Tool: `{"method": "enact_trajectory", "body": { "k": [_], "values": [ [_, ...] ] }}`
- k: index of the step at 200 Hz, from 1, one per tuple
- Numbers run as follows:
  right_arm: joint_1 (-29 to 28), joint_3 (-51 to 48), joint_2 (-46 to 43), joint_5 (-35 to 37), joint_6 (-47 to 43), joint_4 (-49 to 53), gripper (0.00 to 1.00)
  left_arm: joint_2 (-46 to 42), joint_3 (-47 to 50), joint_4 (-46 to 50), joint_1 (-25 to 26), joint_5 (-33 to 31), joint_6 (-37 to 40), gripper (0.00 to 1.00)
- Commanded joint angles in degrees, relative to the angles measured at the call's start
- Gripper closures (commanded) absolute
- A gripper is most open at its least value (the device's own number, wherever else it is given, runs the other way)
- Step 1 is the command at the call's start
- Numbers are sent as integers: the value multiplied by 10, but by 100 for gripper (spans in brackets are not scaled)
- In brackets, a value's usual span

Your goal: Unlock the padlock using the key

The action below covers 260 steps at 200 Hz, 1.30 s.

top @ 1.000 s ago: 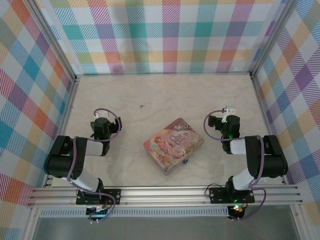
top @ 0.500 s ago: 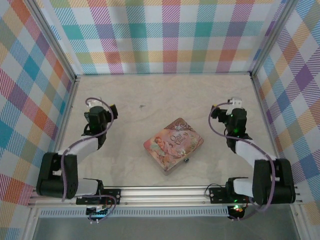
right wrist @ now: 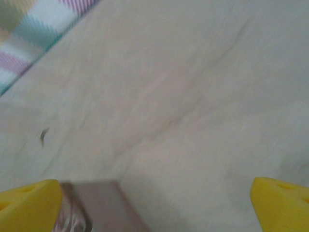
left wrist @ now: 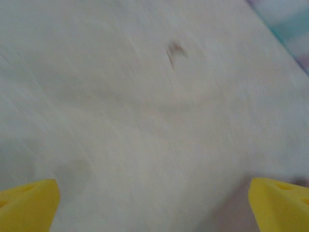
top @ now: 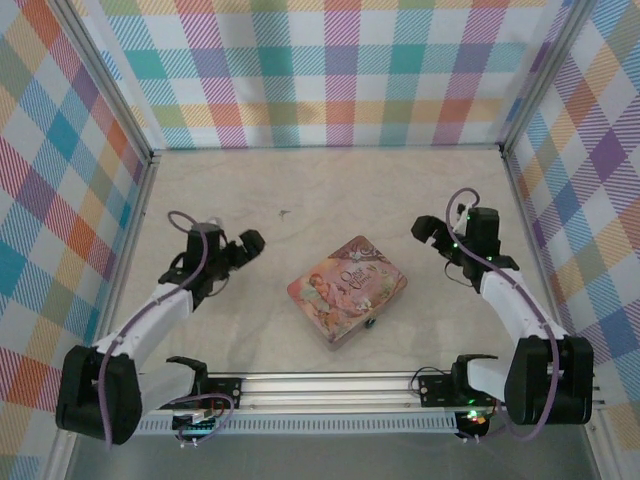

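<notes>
I see the tin lying at the middle of the worktop, turned at an angle. The padlock is a tiny speck against the tin's near right edge. It is too small for me to make out its shackle or whether it hangs from the tin.

The left gripper hangs over bare worktop to the left of the tin, well apart from it. Its jaws are spread wide, and my left wrist view has a yellow fingertip in each lower corner. A small dark mark lies ahead of them.

The right gripper is to the right of the tin's far corner, pointing toward it. Its jaws are also wide apart and hold nothing, with the tin's corner low between them in the blurred right wrist view.
</notes>
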<state>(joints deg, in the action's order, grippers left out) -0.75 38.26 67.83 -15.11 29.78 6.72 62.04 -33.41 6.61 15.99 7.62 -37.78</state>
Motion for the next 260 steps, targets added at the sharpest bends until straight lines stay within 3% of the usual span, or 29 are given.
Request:
{"method": "enact_trajectory", "body": {
  "k": [1,46,83,129,191,260],
  "values": [
    [-4,2,10,-128,13,40,2,-59,33,45,71,49,-61,0],
    [-25,-4,27,-159,-11,65,7,-154,112,-19,214,12,-172,0],
    [-60,1,63,-168,-22,62,11,-150,122,-68,266,-1,-199,0],
    [-100,6,85,-167,-33,67,18,-48,99,-180,290,9,-210,0],
    [-117,-14,53,-170,-31,81,34,58,-8,-164,291,-4,-147,0],
    [-119,-27,31,-141,-8,74,40,204,-143,-150,242,22,-87,0]
  ]
}}
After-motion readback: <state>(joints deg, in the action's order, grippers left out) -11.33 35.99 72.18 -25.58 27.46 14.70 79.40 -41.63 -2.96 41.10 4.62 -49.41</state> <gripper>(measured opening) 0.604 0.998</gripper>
